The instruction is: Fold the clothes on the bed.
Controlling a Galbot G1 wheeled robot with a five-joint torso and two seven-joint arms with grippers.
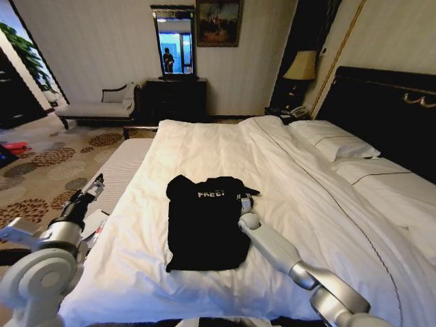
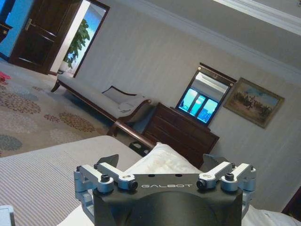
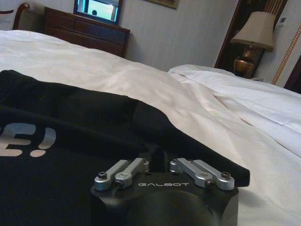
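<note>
White block lettering "FREE!" across chest of black T-shirt (image 1: 204, 216); in right wrist view only "E!" legible. "GALBOT" printed on body of left gripper (image 2: 165, 173). Same "GALBOT" mark on body of right gripper (image 3: 157, 160).

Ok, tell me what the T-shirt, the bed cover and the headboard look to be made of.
T-shirt: soft matte knit, likely cotton; it lies limp and creased, with printed white lettering. Bed cover: smooth white woven cloth with a faint sheen. Headboard: dark glossy wood, seemingly lacquered, with gold trim.
</note>
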